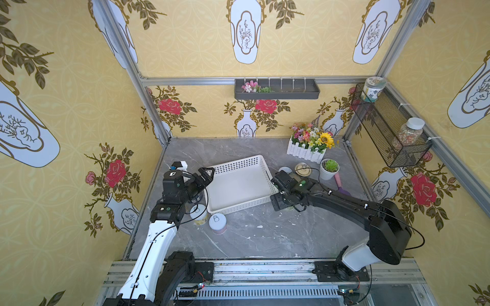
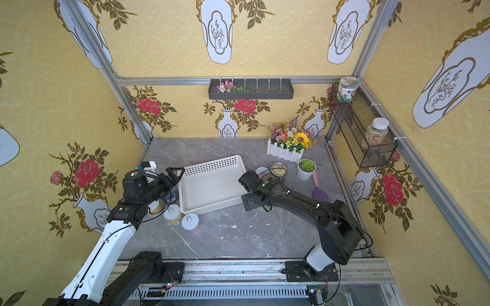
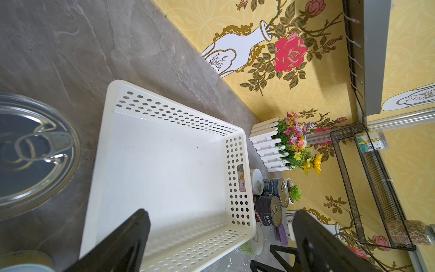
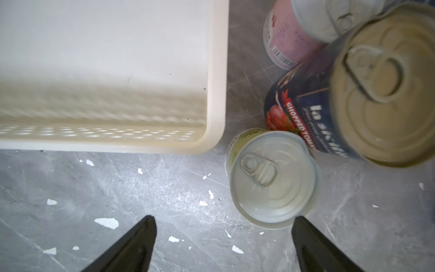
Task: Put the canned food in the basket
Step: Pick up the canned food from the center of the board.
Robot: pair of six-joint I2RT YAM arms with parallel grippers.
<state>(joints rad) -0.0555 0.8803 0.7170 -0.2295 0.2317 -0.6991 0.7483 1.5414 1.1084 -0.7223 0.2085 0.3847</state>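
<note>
In both top views, read the counter (image 1: 265, 238) as a dial with 12 o'clock at the back wall. The basket (image 1: 233, 162) sits near the centre and holds nothing; no can is in it yet. The cans stand outside it in two groups. A pale yellow can (image 1: 198, 212) and a pink can (image 1: 218, 222) are at the basket's 7 o'clock, a gold-lidded can (image 1: 303, 168) is at its 3 o'clock, and others are partly hidden. The left end effector (image 1: 205, 176) hovers at the basket's 9 o'clock rim, fingers apart and empty. The right arm (image 1: 339, 198) reaches down at the 4 o'clock corner, probably because cans stand there.

In the left wrist view, the basket floor is bare. A silver-lidded can (image 3: 35, 153) stands near its wall.

In the right wrist view, the right end effector (image 4: 222, 223) is spread wide and clamped on nothing. A green-labelled can (image 4: 274, 179) stands upright just beside the basket corner, ahead of the fingers and offset toward one. A dark blue can (image 4: 301, 106) stands close beyond it. Treat this step as an approach: centre on the green-labelled can before closing.
</note>
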